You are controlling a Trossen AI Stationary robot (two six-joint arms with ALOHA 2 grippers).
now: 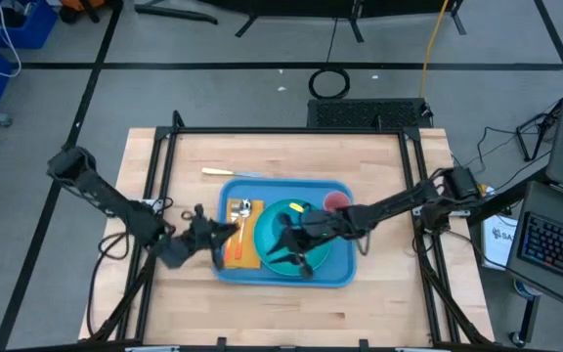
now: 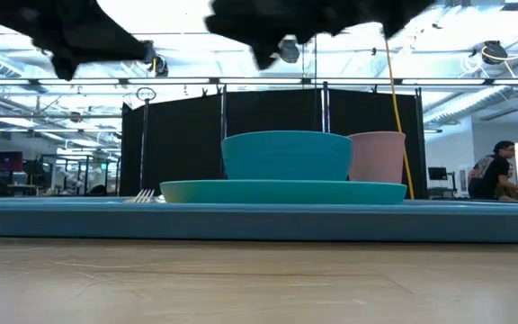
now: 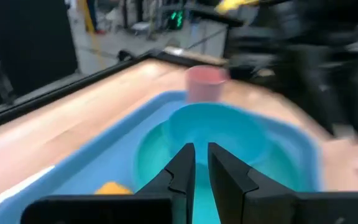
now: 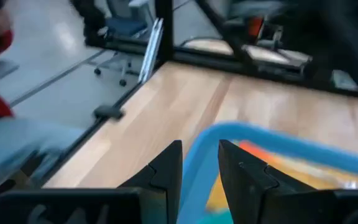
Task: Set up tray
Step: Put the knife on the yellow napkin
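Two arms meet over the tray (image 1: pixel 338 275), which we find lying flat near the middle of the wooden table (image 1: pixel 379 156), carrying a teal plate (image 2: pixel 281 191) with a teal bowl (image 2: pixel 286 155) on it, a pink cup (image 2: pixel 378 156) and an orange napkin (image 1: pixel 245 249). At the tray's left edge we see the left gripper (image 3: pixel 201 163) with its fingers drawn close, a thin gap between them and nothing held. Above the plate, the right gripper (image 4: pixel 199 163) shows us fingers slightly parted, also gripping nothing.
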